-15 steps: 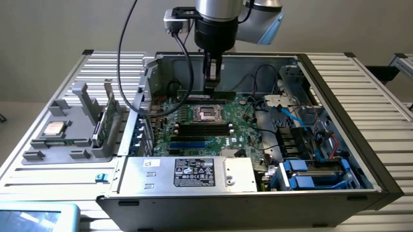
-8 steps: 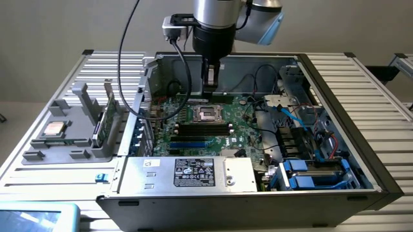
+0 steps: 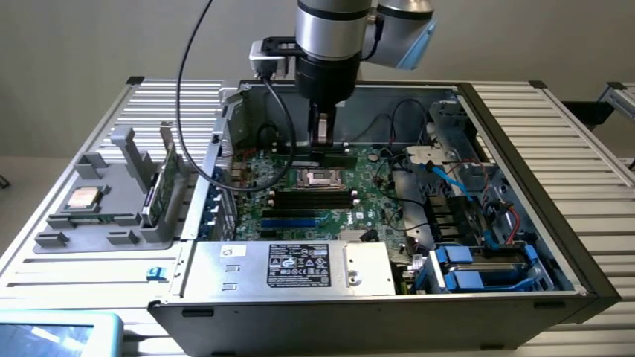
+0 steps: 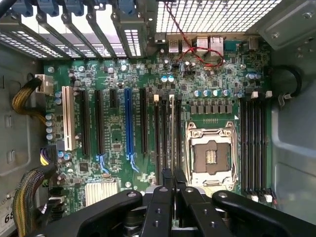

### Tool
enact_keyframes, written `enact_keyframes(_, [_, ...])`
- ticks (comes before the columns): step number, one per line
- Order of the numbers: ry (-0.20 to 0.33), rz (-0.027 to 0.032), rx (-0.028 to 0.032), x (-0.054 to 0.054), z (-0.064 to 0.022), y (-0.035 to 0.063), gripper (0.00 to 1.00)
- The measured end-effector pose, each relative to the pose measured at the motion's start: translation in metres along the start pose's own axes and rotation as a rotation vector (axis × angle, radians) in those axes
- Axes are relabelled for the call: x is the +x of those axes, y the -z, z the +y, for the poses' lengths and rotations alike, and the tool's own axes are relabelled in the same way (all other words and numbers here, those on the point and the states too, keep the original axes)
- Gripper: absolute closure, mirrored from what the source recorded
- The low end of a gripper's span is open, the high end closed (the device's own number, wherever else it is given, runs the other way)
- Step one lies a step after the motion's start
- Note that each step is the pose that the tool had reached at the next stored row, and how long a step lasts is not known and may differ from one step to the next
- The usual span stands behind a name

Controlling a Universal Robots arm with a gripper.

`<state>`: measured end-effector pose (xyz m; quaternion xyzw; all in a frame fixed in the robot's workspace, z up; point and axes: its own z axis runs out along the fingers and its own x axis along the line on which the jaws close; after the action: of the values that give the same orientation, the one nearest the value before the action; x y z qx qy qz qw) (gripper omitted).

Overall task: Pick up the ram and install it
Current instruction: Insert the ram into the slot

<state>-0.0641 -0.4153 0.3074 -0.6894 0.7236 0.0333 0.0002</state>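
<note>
**Ram at my fingertips, lying along a memory slot**

My gripper hangs low inside the open computer case, and its two fingers are pressed almost together. A thin pale line runs out from the narrow gap between them. I judge this to be the ram seen on its edge, pinched by my fingers. Its long axis is parallel to the group of memory slots on the green board, and it sits directly over one of them. I cannot tell whether its lower edge is already in the slot or just above it.

The processor socket, with its metal frame, is just beside these slots, and a second group of slots lies on its other side. The long black card slots and one blue slot lie on the opposite side of my fingers, near but apart. A red wire and the sleeved cable bundle are well apart from the fingers. Outside the case, at the exterior view's left, a grey tray holds a square silver chip.
</note>
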Motion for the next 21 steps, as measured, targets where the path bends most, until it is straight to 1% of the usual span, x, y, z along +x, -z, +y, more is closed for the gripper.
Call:
enact_keyframes(16, [0.002, 0.0001, -0.0001, 0.007, -0.0016, -0.0287, 0.89])
enact_keyframes(21, [0.013, 0.0007, -0.0006, 0.007, -0.0021, -0.0377, 0.89])
